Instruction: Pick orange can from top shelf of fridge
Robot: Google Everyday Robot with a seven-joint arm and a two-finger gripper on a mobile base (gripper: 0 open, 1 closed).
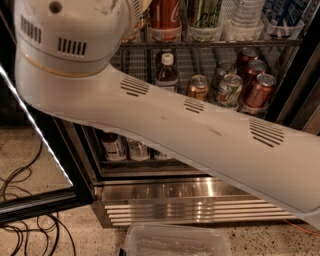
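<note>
My white arm (200,135) crosses the whole view from the lower right to a big round joint (70,35) at the top left. My gripper is out of view, somewhere past that joint beyond the frame's top edge. Just right of the joint, a thin golden-orange sliver (141,20) on the top shelf (225,44) looks like the orange can; the arm hides the rest of it. A red cola can (165,15) and a green-and-white can (205,12) stand to its right in clear cups. The fridge (200,210) is open, with its steel grille below.
The middle rack holds a bottle (165,70) and several cans (228,90). Bottles (114,145) stand on the lower rack. The open glass door (35,200) angles out at left over floor cables (20,235). A clear plastic bin (175,242) sits on the floor in front.
</note>
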